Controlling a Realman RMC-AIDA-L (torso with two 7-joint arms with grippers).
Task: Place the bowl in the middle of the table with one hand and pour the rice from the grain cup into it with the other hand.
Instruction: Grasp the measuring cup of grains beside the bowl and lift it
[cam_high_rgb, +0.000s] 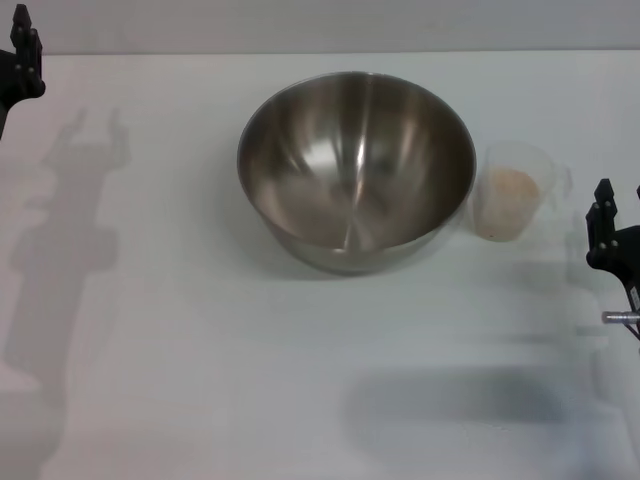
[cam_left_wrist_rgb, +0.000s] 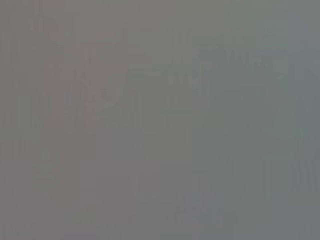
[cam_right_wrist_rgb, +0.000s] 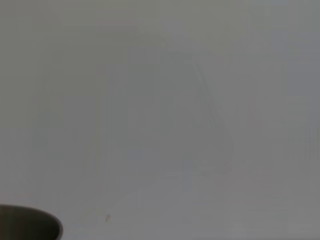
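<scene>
- The right gripper (cam_high_rgb: 610, 212) is hovering at the right edge of the head view, near the grain cup but not touching it; its two dark fingertips are standing apart with a gap between them, holding nothing.
- The left gripper (cam_high_rgb: 22, 50) is sitting at the far left corner of the head view, well apart from everything; its fingers are partly spread.
- The grain cup (cam_high_rgb: 512, 190) is standing upright on the table (cam_high_rgb: 200, 380), just beside the bowl on the robot's right, and is holding the rice (cam_high_rgb: 508, 200) as a pale beige mass filling its lower part.
- The bowl (cam_high_rgb: 356, 170) is resting upright on the table around the middle, a little toward the far side, its shiny inside showing no grains.
- The right wrist view is showing mostly plain white surface, with a dark curved edge at one corner that is too unclear to name.
- The left wrist view is showing only a flat grey field.
</scene>
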